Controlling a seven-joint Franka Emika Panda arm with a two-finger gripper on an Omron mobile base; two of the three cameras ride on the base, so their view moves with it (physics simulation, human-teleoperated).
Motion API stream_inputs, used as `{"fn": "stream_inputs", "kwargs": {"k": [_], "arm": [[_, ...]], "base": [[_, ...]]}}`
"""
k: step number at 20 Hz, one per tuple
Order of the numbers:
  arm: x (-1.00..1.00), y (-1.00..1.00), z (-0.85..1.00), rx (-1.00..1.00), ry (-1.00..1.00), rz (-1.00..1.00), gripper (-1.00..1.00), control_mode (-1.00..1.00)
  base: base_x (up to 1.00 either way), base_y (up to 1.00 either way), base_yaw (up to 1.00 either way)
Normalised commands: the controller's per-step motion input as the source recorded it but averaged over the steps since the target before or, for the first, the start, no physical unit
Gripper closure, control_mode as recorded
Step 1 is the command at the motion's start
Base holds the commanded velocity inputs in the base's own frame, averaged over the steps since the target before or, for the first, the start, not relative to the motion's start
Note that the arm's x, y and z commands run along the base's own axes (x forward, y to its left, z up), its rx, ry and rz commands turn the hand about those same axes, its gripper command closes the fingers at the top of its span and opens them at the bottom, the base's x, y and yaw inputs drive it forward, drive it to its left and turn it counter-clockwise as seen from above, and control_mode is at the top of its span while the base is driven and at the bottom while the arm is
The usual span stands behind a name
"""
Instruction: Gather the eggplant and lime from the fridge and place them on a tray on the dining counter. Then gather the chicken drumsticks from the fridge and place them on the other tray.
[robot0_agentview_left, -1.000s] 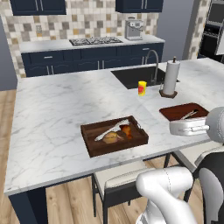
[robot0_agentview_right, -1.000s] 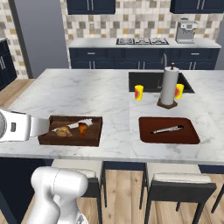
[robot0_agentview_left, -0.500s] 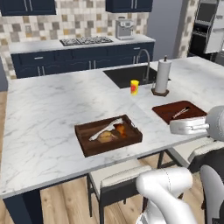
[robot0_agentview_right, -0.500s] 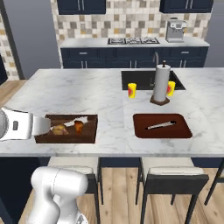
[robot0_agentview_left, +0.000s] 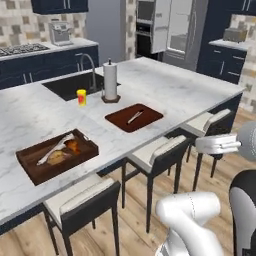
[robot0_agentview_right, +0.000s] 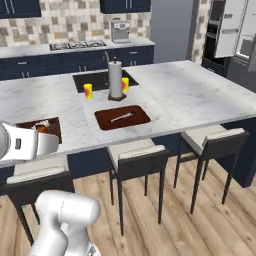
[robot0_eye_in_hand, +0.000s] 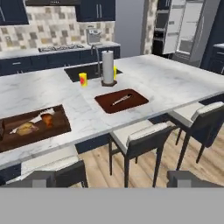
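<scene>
My gripper (robot0_eye_in_hand: 118, 178) is open, with nothing between its dark fingertips (robot0_eye_in_hand: 49, 177), and it looks over the stools at the dining counter (robot0_eye_in_hand: 166, 83). A dark wooden tray (robot0_agentview_left: 30, 167) (robot0_eye_in_hand: 61, 124) (robot0_agentview_right: 54, 121) lies near the counter's front edge and holds some pale and orange food that I cannot identify. To its right lies a flat reddish-brown tray (robot0_agentview_left: 150, 117) (robot0_agentview_right: 137, 117) (robot0_eye_in_hand: 135, 100) with a slim utensil on it. The fridge (robot0_agentview_left: 180, 27) (robot0_agentview_right: 235, 35) (robot0_eye_in_hand: 188, 26) stands far off at the back right. The eggplant, lime and chicken drumsticks are out of view.
Stools (robot0_agentview_left: 160, 152) (robot0_agentview_right: 135, 155) (robot0_eye_in_hand: 140, 133) line the counter's near side, above a wooden floor. A paper towel roll (robot0_agentview_left: 110, 81) and a yellow cup (robot0_agentview_left: 81, 97) stand by the sink (robot0_agentview_left: 67, 85). Dark cabinets, a stove and a coffee machine (robot0_agentview_left: 61, 32) run along the back wall.
The whole picture has shifted: the base has turned right, so the counter and trays sit further left, and the stools, floor and fridge have come into view. The gripper stays open.
</scene>
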Motion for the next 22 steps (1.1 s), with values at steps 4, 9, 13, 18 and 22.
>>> {"fn": "stream_inputs", "kwargs": {"k": [4, 9, 13, 18, 22], "arm": [[0.00, 0.00, 0.00, 0.00, 0.00, 0.00, -1.00, 1.00], [0.00, 0.00, 0.00, 0.00, 0.00, 0.00, -1.00, 1.00], [0.00, 0.00, 0.00, 0.00, 0.00, 0.00, -1.00, 1.00], [0.00, 0.00, 0.00, 0.00, 0.00, 0.00, -1.00, 1.00], [0.00, 0.00, 0.00, 0.00, 0.00, 0.00, -1.00, 1.00]], "base": [[-0.21, -0.61, -0.78], [-0.04, -0.29, -0.91], [0.76, 0.00, -0.55], [1.00, -0.06, -0.34], [0.99, 0.00, -0.37]]}}
